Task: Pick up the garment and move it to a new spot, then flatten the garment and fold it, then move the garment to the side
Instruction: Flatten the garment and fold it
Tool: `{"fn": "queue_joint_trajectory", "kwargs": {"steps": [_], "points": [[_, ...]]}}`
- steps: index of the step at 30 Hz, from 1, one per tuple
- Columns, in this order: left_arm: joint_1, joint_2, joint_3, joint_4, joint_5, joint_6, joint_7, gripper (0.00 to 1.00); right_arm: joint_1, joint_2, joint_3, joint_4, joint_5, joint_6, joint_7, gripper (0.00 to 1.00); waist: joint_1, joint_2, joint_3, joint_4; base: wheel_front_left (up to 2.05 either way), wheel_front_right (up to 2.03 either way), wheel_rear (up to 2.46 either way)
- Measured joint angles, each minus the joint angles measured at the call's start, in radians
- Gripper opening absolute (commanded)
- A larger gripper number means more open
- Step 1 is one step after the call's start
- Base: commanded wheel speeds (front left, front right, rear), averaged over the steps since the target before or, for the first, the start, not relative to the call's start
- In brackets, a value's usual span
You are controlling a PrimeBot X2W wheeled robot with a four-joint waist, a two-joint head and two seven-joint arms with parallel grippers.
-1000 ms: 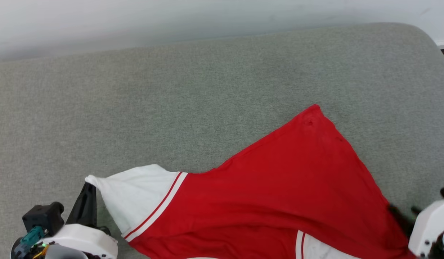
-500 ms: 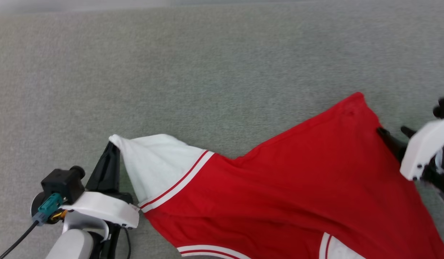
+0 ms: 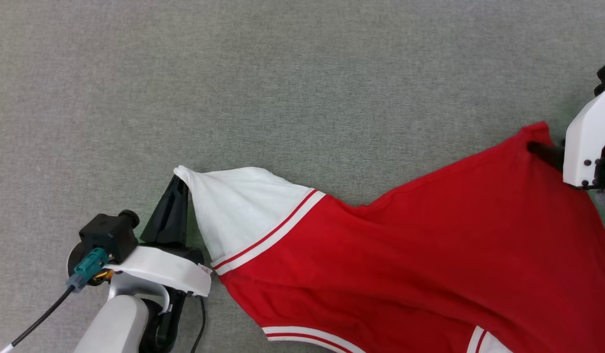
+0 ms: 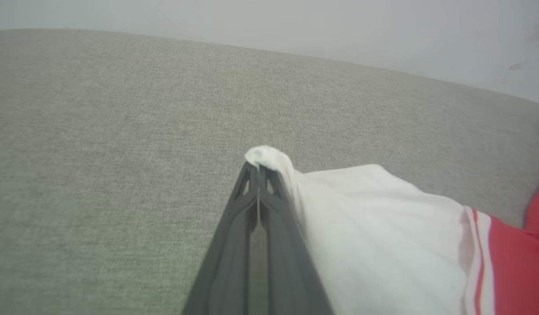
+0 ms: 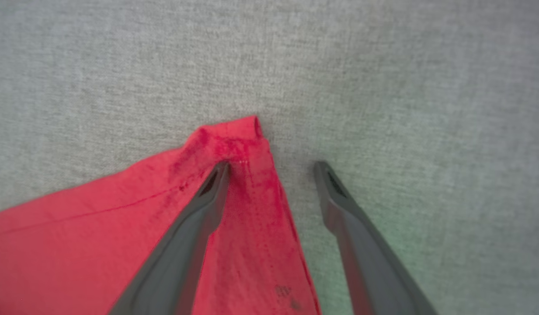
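left gripper at 8 o'clock, fingers pinching shut on tip of white sleeve | right gripper at 3 o'clock, fingers standing wide, one lying over red corner, other over grey fabric surface | garment lying stretched between both, 7 to 3 o'clock
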Motion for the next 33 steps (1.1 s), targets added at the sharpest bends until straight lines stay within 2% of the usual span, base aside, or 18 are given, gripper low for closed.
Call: {"fn": "queue_joint_trajectory", "kwargs": {"steps": [1, 3, 11, 17, 20, 25, 33], "points": [[0.0, -0.002, -0.001, 0.006, 0.0, -0.002, -0.003, 0.0, -0.006, 0.0, -0.001, 0.006, -0.002, 0.0, 0.018, 0.49, -0.0001, 0.0, 0.002, 0.004, 0.0, 0.0, 0.0], [-0.001, -0.005, -0.002, 0.015, -0.002, -0.005, -0.006, 0.0, -0.011, 0.0, -0.005, 0.011, -0.002, 0.0, 0.038, 0.0, -0.0001, 0.0, 0.002, 0.01, 0.0, 0.0, 0.0], [0.001, 0.013, -0.001, 0.038, -0.005, -0.01, -0.008, 0.0, 0.005, 0.011, 0.038, -0.002, -0.013, -0.001, 0.01, 0.0, 0.0, 0.0, -0.043, 0.004, 0.0, 0.0, 0.0], [-0.014, 0.049, 0.015, 0.054, -0.023, -0.027, 0.02, 0.0, 0.014, 0.011, 0.068, -0.015, -0.027, 0.0, -0.085, 0.0, 0.0, 0.0, -0.117, -0.011, 0.0, 0.0, 0.0], [-0.057, 0.06, 0.014, 0.067, -0.047, -0.053, 0.06, 0.0, 0.009, 0.007, 0.084, -0.021, -0.031, 0.0, -0.139, 0.0, 0.0, 0.0, -0.165, -0.018, 0.0, 0.0, 0.0], [-0.162, 0.102, 0.026, 0.119, -0.044, -0.07, 0.111, 0.0, -0.021, -0.002, 0.114, -0.007, -0.01, 0.0, -0.221, 0.0, 0.0, 0.0, -0.248, -0.035, 0.0, 0.0, 0.0], [-0.433, 0.091, 0.009, 0.287, -0.04, -0.108, 0.164, 0.0, -0.141, -0.005, 0.143, 0.081, 0.014, 0.0, -0.322, 0.0, 0.0, 0.0, -0.332, -0.069, 0.0, 0.0, 0.0]]}}
